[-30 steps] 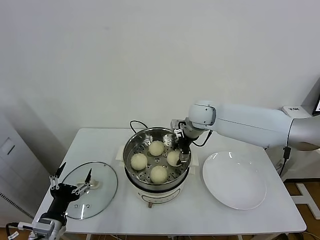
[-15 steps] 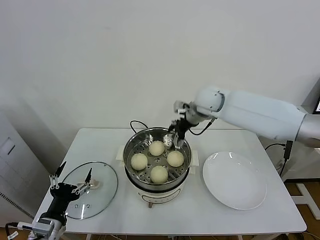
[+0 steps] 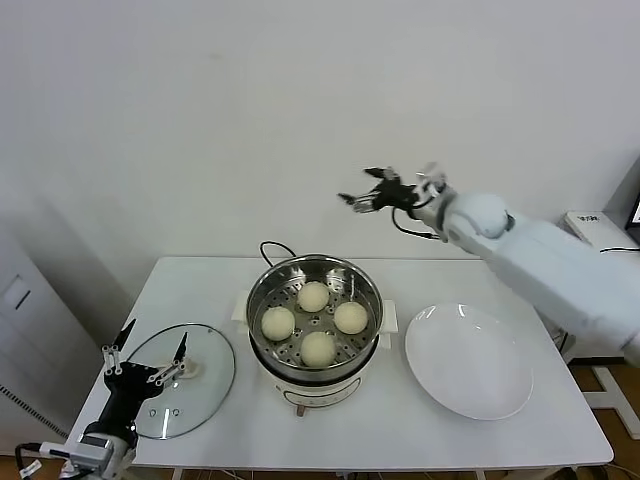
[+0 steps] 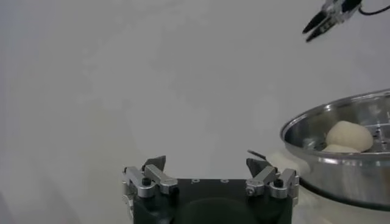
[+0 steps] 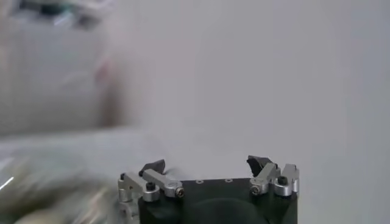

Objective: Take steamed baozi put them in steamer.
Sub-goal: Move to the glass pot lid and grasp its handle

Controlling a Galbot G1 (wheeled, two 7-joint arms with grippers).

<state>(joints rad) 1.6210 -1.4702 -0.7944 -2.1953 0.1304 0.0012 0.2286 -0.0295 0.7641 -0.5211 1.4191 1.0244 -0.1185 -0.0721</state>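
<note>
Baozi: 4 steamed baozi (image 3: pixel 314 296) sit on the perforated tray inside the steamer (image 3: pixel 315 352), mid-counter (image 3: pixel 400 440).
Right pincer (image 3: pixel 366 190): wide, empty, high above the steamer.
Left pincer (image 3: pixel 144 365): wide, empty, parked over the glass lid (image 3: pixel 210 375).
Plate (image 3: pixel 470 360): bare, beside the steamer.
Risk: a careless arm swing could clip the rim.
Unclear: right wrist view shows mostly blur.

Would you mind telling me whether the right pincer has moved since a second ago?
Yes. The right pincer has risen from inside the steamer, beside the baozi, to well above its rim, open and empty, against the wall.
</note>
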